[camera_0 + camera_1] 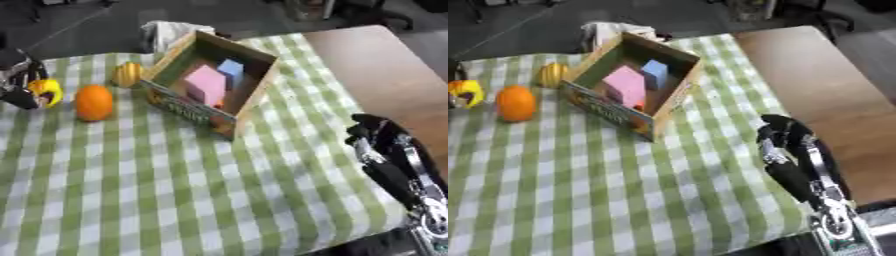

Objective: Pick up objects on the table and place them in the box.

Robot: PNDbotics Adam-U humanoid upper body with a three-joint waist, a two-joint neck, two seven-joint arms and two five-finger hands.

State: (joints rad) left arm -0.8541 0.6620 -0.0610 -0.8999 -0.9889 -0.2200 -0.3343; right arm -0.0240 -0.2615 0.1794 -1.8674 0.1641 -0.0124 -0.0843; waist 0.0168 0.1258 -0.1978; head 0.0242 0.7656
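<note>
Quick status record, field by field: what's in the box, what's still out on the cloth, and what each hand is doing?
box: cardboard box, open top, standing on the checked cloth
in box: pink block and blue block; a bit of orange shows beside the pink one
still out: orange fruit and a yellow striped round thing, both left of the box
left hand: left hand at the left edge, fingers curled round a yellow object
right hand: right hand low on the right, holding nothing, fingers relaxed
</note>
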